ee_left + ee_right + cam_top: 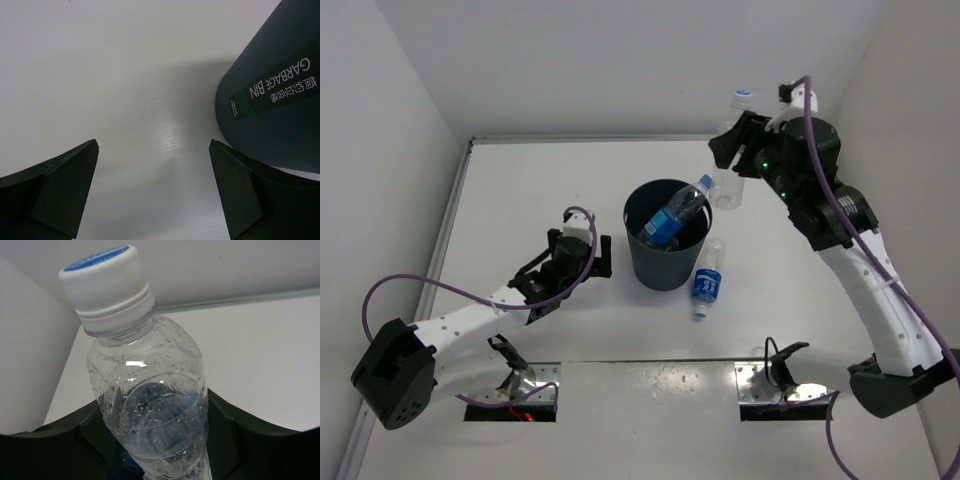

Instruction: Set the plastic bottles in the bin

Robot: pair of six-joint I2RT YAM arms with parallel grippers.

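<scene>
The dark grey bin [663,262] stands mid-table; one blue-labelled plastic bottle [672,214] leans inside it, cap over the far right rim. Another blue-labelled bottle [708,281] lies on the table just right of the bin. My right gripper [731,147] is shut on a clear bottle [150,390] with a white, blue-topped cap [742,97], held upright above the table beyond the bin's right rim. Its clear lower body [728,190] hangs below the fingers. My left gripper [582,260] is open and empty, low beside the bin's left wall [270,100].
White walls close the table at the back, left and right. A raised edge strip [590,138] runs along the back. Two metal base plates [520,385] sit at the near edge.
</scene>
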